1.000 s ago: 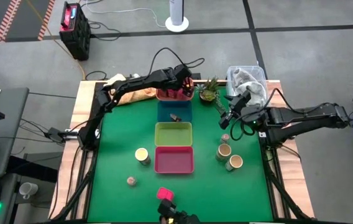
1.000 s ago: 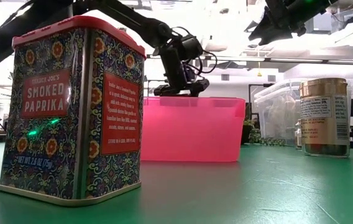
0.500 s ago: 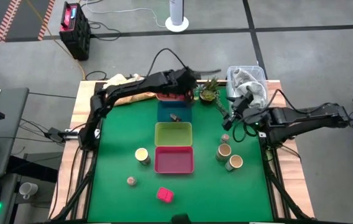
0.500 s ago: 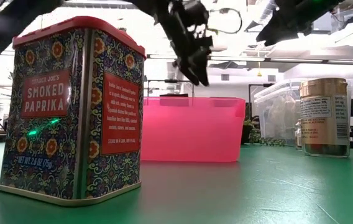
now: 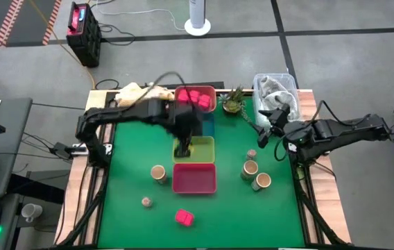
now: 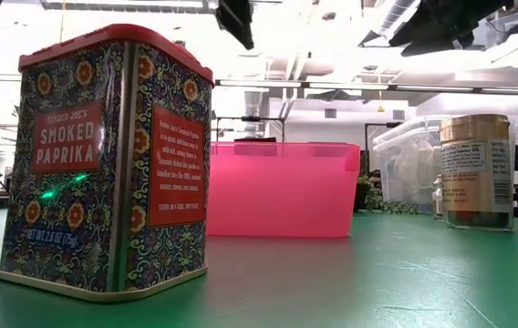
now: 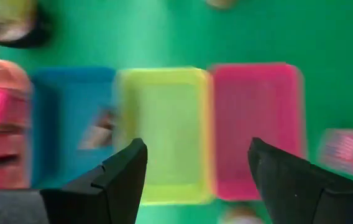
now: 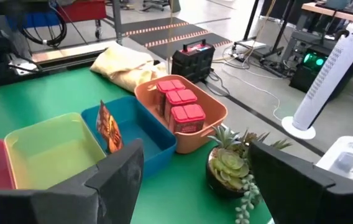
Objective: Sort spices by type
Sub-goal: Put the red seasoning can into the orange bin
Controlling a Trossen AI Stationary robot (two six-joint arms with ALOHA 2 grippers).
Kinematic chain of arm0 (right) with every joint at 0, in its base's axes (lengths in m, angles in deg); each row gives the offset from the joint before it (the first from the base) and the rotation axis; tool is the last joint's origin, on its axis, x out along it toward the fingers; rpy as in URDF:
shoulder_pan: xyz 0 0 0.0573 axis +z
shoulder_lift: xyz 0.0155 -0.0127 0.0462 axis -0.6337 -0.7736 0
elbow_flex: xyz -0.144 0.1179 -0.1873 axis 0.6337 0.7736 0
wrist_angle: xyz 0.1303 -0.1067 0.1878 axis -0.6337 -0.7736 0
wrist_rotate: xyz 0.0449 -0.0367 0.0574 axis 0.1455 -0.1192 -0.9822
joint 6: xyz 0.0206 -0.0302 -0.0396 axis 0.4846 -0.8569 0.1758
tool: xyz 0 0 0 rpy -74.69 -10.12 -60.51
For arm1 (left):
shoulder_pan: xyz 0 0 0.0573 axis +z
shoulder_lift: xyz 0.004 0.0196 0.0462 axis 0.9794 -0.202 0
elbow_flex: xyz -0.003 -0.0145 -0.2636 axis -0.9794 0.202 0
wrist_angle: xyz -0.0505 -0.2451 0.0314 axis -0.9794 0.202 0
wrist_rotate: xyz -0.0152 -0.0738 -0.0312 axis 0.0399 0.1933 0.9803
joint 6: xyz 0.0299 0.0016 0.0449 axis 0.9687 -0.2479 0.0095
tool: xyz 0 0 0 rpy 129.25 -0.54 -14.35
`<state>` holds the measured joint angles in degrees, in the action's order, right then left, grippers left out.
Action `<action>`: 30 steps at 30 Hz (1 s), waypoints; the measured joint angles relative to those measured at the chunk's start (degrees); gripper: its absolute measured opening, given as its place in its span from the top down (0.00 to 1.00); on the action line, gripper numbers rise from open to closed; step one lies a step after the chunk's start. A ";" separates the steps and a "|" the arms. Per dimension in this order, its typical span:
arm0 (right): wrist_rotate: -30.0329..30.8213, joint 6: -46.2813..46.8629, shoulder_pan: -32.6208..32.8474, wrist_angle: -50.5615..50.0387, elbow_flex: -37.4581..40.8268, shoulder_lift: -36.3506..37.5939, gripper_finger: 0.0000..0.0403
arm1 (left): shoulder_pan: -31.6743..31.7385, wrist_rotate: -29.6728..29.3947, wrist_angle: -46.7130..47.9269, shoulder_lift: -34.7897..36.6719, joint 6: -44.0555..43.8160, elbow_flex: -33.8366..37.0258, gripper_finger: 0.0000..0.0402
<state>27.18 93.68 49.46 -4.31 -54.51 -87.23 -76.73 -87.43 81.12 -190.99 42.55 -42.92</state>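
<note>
- Left tool point(image 5: 183, 147): has swung from the far orange tray point(image 5: 213, 104) back over the yellow tray point(image 5: 204, 149); fingers spread wide, empty.
- Orange tray: now holds three red paprika tins point(image 5: 195, 97); that delivery looks done.
- Remaining paprika tin point(image 5: 184, 218): near edge of the counter point(image 5: 127, 160), likely the next pick.
- Tan jars point(image 5: 256, 175): right of the pink tray point(image 5: 195, 178), unsorted.
- Right tool point(image 5: 266, 132): waits at far right, partly open, empty.

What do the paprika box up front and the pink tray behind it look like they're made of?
Smoked paprika tin: likely printed metal, glossy, with a seamed corner and rolled bottom rim. Pink tray: likely translucent plastic, smooth and slightly frosted; light glows through its walls.
</note>
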 joint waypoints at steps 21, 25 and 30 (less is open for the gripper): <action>0.05 -0.07 -2.04 0.81 -0.02 -1.34 0.22 | -31.58 -9.23 -2.82 -11.94 -14.62 0.15 0.34; 0.05 0.04 -2.08 0.85 -0.02 -1.34 0.22 | -33.14 -7.93 -3.86 -15.00 -15.03 0.15 0.34; 0.03 0.04 -2.05 0.85 -0.02 -1.34 0.22 | -34.18 -7.78 -5.69 -16.27 -15.41 0.18 0.34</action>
<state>27.21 93.72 47.42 -3.47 -54.53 -88.58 -110.91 -95.22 75.44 -207.26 27.14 -42.74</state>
